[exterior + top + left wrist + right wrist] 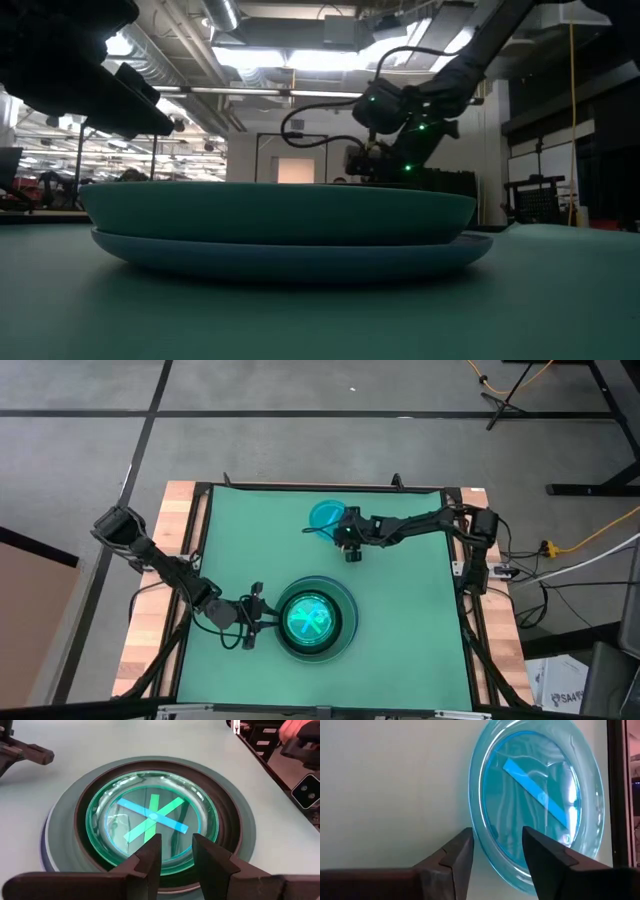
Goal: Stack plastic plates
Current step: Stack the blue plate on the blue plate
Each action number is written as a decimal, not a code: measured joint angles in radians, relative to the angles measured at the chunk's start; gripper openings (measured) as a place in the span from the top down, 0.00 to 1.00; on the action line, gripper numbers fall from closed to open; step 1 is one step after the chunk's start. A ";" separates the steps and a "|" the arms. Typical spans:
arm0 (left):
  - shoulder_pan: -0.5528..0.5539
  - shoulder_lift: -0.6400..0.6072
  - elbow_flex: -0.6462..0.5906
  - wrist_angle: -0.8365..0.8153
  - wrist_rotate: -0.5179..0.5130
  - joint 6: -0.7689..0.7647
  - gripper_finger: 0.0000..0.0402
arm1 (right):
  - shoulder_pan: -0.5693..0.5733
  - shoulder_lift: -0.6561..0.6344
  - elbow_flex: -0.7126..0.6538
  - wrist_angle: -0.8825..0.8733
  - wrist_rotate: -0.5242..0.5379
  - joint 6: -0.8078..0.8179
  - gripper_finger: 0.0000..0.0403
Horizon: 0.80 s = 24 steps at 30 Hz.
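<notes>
Nearly there: one cyan plate [325, 516] lies loose at twelve o'clock on the table [400, 620], the stack [315, 620] at six.
The right gripper [492, 851], open, straddles its rim; a shallow bite could let the thin plate slip or skid. The left gripper [176, 852], open and empty, waits at the stack's nine o'clock. Lower plates peek out underneath.

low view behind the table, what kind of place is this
Probably a large open lab or industrial workspace. Exposed ceiling ducts and bright strip lights run overhead, and the high view shows a bare grey floor with tripod legs and an orange power cable beside the green-matted table.
</notes>
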 joint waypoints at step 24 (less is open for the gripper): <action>0.000 0.000 0.000 0.001 0.003 -0.005 0.74 | 0.017 -0.055 0.001 -0.045 -0.053 0.033 1.00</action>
